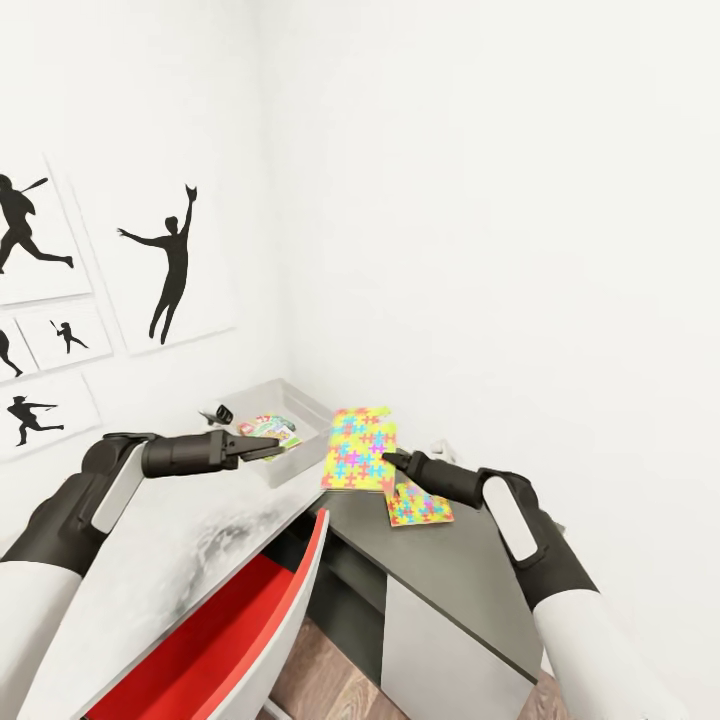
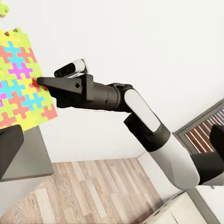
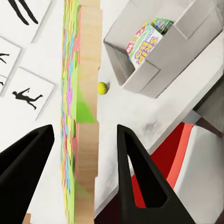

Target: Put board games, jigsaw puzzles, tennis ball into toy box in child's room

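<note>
The large bright jigsaw puzzle (image 1: 358, 448) is up in the air above the table (image 1: 200, 530). My right gripper (image 1: 392, 462) is at its near edge. In the right wrist view the gripper (image 3: 83, 128) stands open, its fingers (image 3: 135, 172) on either side of the puzzle's wooden edge (image 3: 87, 116) with gaps showing. A smaller jigsaw puzzle (image 1: 418, 505) lies below my right wrist. The grey toy box (image 1: 300, 400) holds board games (image 1: 272, 430), and my left gripper (image 1: 262, 447) hovers at its front, open and empty. The tennis ball (image 3: 102, 87) rests on the table beside the box (image 3: 140, 77).
A red and white chair (image 1: 240, 620) is pushed under the table between my arms. A small dark object (image 1: 216, 413) sits left of the toy box. Silhouette posters (image 1: 170, 260) hang on the left wall. The table's dark right section (image 1: 460, 580) ends near my right arm.
</note>
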Available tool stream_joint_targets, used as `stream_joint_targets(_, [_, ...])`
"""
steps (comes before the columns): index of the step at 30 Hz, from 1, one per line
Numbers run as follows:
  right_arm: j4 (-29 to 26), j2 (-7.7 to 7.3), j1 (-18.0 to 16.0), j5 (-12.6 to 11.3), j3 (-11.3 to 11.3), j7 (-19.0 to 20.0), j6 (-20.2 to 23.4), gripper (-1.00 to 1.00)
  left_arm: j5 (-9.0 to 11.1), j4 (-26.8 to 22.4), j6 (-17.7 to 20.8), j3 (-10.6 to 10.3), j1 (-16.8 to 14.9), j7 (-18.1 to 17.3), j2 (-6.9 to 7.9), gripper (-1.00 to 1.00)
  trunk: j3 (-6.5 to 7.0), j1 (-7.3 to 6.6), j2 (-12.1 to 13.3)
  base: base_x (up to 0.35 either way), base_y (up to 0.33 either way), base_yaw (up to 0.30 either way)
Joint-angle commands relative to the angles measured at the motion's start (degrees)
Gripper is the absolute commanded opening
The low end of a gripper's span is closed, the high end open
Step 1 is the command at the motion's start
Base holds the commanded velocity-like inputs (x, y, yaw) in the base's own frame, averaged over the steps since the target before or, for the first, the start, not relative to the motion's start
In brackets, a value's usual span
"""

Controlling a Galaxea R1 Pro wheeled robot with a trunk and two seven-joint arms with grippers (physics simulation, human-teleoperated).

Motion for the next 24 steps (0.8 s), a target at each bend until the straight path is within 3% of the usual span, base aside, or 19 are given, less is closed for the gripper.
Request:
stream_joint_targets(1, [-0.8,0.24,-0.1,0.3,0.0,-0.6,0.3,-1.00,0.2,0.0,0.4,0.2,-0.1,-0.1,0.05,1.00,-0.14,0.04,-0.1,0.000,0.000,0.067])
stream_joint_targets(16, [-2.2,3.06,-0.8,0.6,0.3,-3.2,0.5,-1.00,0.2,0.0,0.4,1.2,-0.1,-0.1,0.47,1.00,-0.60,0.04,-0.1,0.000,0.000,0.237])
stream_joint_targets(24, [-1.8,4.03,-4.9,0.2,0.3,-7.2,2.4,-1.00,0.3,0.0,0.4,1.2,-0.1,-0.1,0.64,1.00,-0.93,0.04,-0.1,0.000,0.000,0.272])
